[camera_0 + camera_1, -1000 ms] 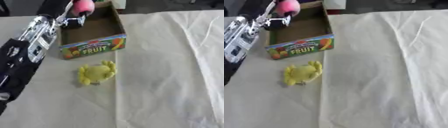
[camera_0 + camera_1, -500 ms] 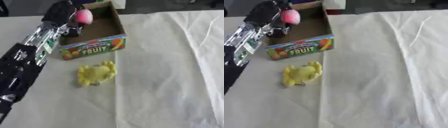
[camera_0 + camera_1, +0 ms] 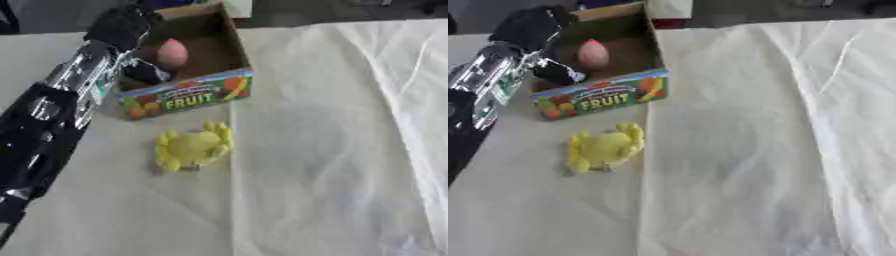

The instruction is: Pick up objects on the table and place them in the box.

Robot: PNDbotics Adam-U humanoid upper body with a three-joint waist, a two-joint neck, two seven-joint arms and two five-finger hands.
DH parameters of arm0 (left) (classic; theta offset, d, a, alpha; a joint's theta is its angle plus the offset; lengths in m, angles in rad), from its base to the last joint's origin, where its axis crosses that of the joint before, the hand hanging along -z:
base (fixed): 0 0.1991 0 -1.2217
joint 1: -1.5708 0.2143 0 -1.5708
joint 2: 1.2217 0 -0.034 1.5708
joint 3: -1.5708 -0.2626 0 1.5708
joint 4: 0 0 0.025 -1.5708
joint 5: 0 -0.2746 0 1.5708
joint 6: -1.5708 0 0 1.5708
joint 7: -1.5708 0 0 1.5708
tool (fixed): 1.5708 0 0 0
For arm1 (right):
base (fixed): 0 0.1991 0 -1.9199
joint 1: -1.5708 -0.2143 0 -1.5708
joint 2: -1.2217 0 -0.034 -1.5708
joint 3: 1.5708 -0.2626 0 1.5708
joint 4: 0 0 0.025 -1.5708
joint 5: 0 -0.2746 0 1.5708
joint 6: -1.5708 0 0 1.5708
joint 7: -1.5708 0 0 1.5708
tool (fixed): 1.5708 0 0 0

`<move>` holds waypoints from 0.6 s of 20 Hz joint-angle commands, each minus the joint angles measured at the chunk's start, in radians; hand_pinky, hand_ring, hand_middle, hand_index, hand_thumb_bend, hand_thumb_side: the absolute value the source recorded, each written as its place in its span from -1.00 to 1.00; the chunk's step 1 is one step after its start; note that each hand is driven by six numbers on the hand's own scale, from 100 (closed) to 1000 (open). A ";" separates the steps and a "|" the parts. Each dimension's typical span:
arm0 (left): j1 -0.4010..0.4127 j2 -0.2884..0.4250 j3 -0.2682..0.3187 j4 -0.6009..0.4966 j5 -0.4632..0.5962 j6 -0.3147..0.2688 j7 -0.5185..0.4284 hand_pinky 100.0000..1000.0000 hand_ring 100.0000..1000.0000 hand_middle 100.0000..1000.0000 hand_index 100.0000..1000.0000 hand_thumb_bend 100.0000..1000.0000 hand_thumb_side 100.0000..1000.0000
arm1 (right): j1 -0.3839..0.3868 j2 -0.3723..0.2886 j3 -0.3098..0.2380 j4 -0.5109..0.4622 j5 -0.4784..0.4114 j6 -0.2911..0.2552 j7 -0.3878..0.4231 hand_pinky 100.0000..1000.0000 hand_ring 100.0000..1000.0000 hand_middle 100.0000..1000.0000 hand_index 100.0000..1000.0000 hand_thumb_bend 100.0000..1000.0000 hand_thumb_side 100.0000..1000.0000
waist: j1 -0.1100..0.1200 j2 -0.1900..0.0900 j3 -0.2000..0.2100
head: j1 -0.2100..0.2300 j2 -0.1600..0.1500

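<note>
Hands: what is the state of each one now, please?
Left hand: over the box; fingers cannot be told.
Right hand: not in view.

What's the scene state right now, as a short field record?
box: cardboard FRUIT box, open top, far left of table
in box: pink egg-shaped object
on table: yellow crab toy, just in front of the box, apart from it
left hand: over the box's left side; grip unclear
right hand: not visible
surface: cream cloth
</note>
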 commanded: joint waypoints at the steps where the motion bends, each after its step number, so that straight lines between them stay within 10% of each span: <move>1: -0.026 0.017 0.015 -0.027 -0.045 0.012 -0.002 0.58 0.87 0.79 0.94 0.89 0.42 | -0.005 -0.019 -0.007 -0.019 -0.007 0.001 -0.001 0.20 0.25 -0.03 0.36 -1.00 0.20 | -0.003 -0.022 0.000 | 0.005 0.002; 12: 0.006 0.077 0.029 -0.337 0.215 0.077 0.060 0.14 0.60 0.52 0.74 0.02 0.26 | 0.026 -0.022 -0.018 -0.019 -0.002 0.011 -0.017 0.20 0.25 -0.04 0.36 -1.00 0.20 | -0.013 -0.034 0.040 | -0.018 0.029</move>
